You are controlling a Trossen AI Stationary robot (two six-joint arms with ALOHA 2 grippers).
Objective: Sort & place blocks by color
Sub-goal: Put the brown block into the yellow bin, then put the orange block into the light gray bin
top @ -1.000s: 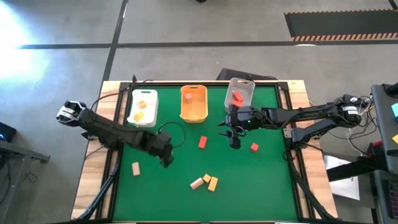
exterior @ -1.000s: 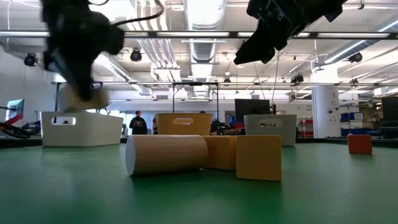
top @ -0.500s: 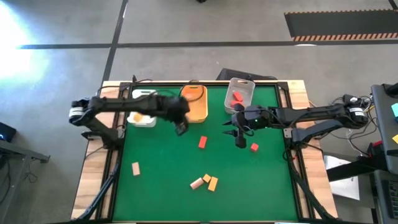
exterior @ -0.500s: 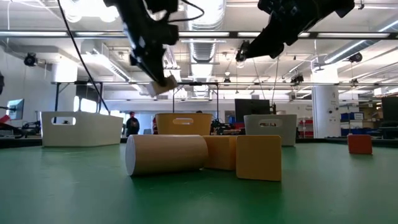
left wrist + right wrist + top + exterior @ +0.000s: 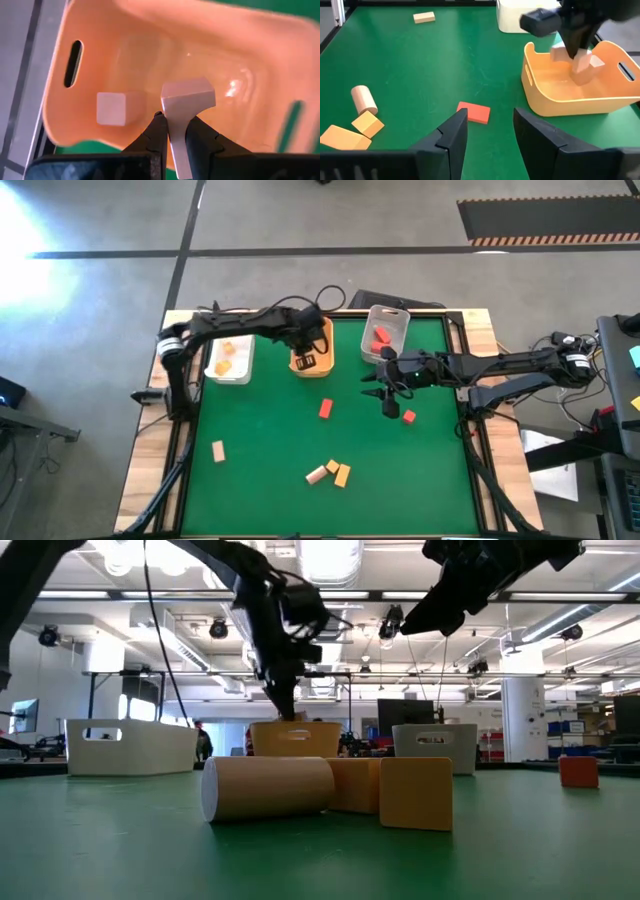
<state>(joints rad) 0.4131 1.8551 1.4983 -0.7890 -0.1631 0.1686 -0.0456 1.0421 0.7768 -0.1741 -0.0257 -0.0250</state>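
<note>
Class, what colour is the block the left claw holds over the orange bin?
Pale tan block, gripped by the left claw; the left wrist view shows it best.

A pale tan block point(image 5: 187, 102) hung upright in the left gripper point(image 5: 173, 131) over the orange bin point(image 5: 311, 345), where a tan cube point(image 5: 111, 108) lay. Yellow blocks point(image 5: 226, 356) sat in the white bin point(image 5: 229, 357), red blocks point(image 5: 381, 336) in the grey bin point(image 5: 386, 335). On the mat lay two red blocks point(image 5: 325, 408), a lone tan block point(image 5: 218, 450) and a tan-and-yellow cluster point(image 5: 331, 472).
</note>
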